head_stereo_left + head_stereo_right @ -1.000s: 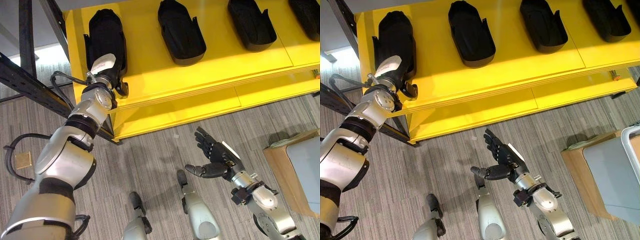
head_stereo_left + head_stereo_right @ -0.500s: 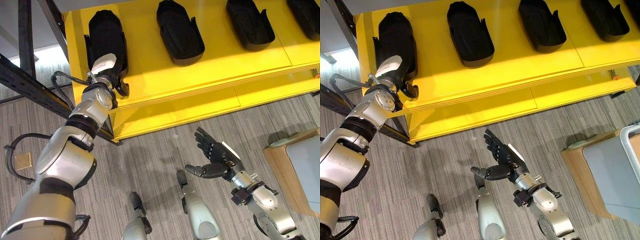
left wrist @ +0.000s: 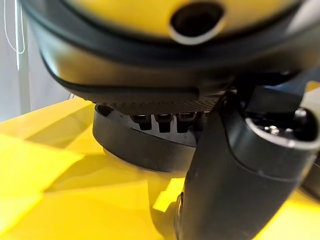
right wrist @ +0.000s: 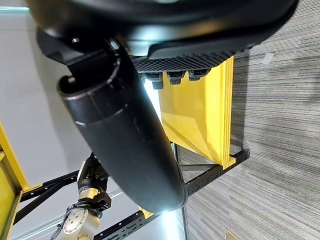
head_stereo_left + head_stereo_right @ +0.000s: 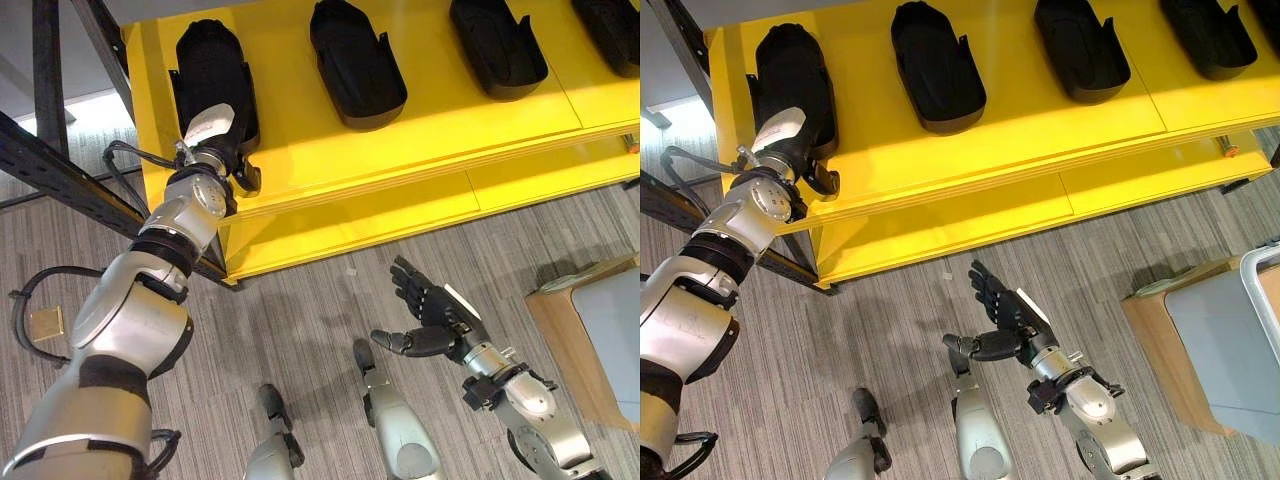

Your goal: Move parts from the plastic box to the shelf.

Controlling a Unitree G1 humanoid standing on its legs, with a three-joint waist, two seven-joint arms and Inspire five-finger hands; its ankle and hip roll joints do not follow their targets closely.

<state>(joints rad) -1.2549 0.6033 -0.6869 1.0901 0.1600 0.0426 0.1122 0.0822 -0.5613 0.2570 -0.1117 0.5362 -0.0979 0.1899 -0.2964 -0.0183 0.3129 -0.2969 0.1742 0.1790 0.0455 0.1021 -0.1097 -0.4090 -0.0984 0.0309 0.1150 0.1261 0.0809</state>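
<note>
Black moulded part (image 5: 208,70) lies on yellow shelf (image 5: 420,120); left robot hand (image 5: 215,150) touches it, grip unclear; right robot hand (image 5: 430,315) spread, empty.

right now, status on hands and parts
Left robot hand on leftmost black part on yellow shelf, grip unclear. Right robot hand open, empty, above floor.

The left arm (image 5: 130,320), by the shelf (image 5: 420,120), is built of rounded silver-grey shells, with black bands ringing the joints. Its dark left hand (image 5: 222,152) bears a white cover (image 5: 208,124) on the back. The right arm (image 5: 540,420), further from the shelf, has the same silver shell, with a black clamp at the wrist. The right hand (image 5: 435,315) is black with a pale strip. Up close, its thumb (image 4: 125,135) is smooth, glossy and rounded, and the palm pad (image 4: 190,60) is finely dotted.
</note>
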